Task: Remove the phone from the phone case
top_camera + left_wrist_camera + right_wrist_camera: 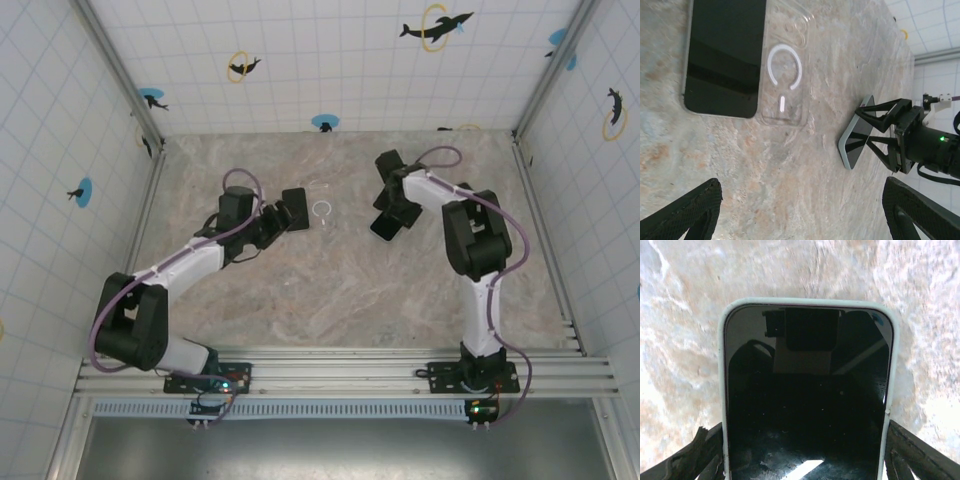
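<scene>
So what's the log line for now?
left gripper open | right gripper shut on pale-edged phone, tilted | bare phone beside clear case on table

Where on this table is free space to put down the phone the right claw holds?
Free: the near stretch of table between both arms, and the far strip along the back wall. Crowded: around the black phone, clear case and cased phone.

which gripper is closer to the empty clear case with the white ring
Left. The left gripper hangs open just left of the dark phone lying beside the clear case. The right gripper is farther off on the case's other side, shut on a cased phone.
</scene>
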